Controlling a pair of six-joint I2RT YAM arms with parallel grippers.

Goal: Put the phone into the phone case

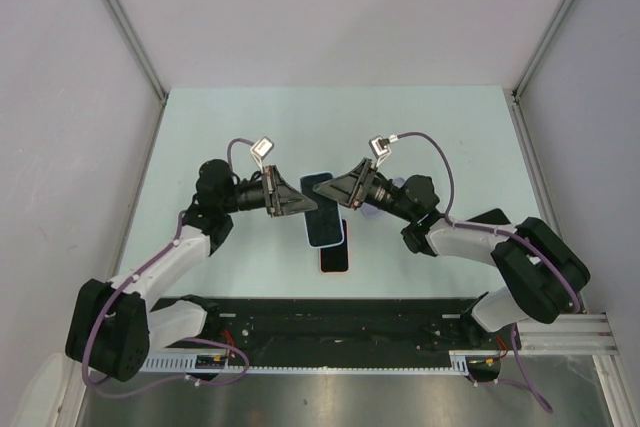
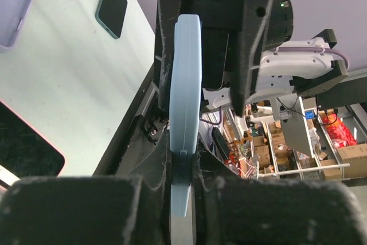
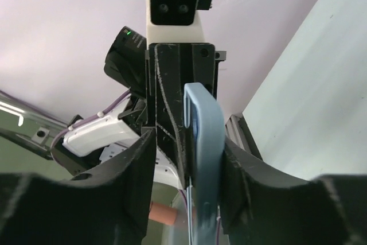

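A light blue phone case point(image 1: 325, 230) hangs tilted over the middle of the table between both grippers. My left gripper point(image 1: 306, 209) is shut on its edge; in the left wrist view the case point(image 2: 186, 84) stands edge-on, pinched between the pads. My right gripper point(image 1: 340, 197) straddles the same case point(image 3: 205, 142) with its jaws open, with a gap on one side. A dark phone point(image 1: 318, 185) lies flat far off to the right, by my right arm, and it also shows in the left wrist view point(image 2: 112, 8).
A black slab with a pink-red rim point(image 1: 334, 259) lies on the table under the held case. A lilac case point(image 2: 14, 4) lies further off, near the right gripper. Grey walls enclose the table at the back and on both sides.
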